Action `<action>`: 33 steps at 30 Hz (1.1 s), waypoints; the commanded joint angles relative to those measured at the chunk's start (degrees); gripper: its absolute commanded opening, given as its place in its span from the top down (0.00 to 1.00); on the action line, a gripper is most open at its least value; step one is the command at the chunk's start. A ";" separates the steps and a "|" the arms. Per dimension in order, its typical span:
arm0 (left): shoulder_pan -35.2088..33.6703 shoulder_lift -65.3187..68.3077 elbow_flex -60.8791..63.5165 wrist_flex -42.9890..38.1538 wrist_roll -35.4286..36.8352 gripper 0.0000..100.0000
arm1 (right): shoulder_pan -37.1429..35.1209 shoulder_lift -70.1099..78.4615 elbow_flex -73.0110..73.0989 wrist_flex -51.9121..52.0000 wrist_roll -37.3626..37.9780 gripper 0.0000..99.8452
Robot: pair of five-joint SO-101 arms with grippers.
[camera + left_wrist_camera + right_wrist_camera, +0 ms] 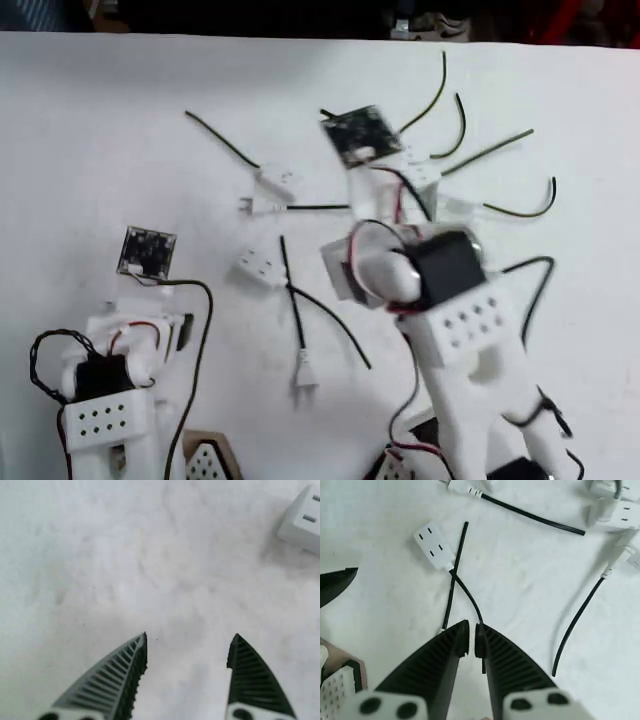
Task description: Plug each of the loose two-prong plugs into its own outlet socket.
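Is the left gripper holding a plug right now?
No, the left gripper is open over the bare table, with nothing between its fingers.

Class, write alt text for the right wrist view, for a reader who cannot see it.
The right gripper, nearly shut, points over a white table at a black cord that runs from a white outlet block to the slit between its fingers. More cords and white plugs lie beyond.

A white worktop [90,130] is strewn with short black cords [222,140]. A socket [262,265] is laid near the middle, a plug [304,376] nearer the front, and a second plug [256,206] farther back.
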 commanded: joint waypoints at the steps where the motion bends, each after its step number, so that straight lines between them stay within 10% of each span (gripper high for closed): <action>1: -0.66 -1.19 -0.26 0.18 -0.79 0.74 | 2.51 -3.30 -1.32 -1.10 1.76 0.98; 21: -0.66 -1.19 -0.26 0.18 -0.79 0.74 | 2.15 -3.12 34.46 -31.78 7.12 0.98; 33: -0.66 -1.19 -0.26 0.18 -0.79 0.74 | -22.46 -1.01 34.64 -20.97 -6.86 0.86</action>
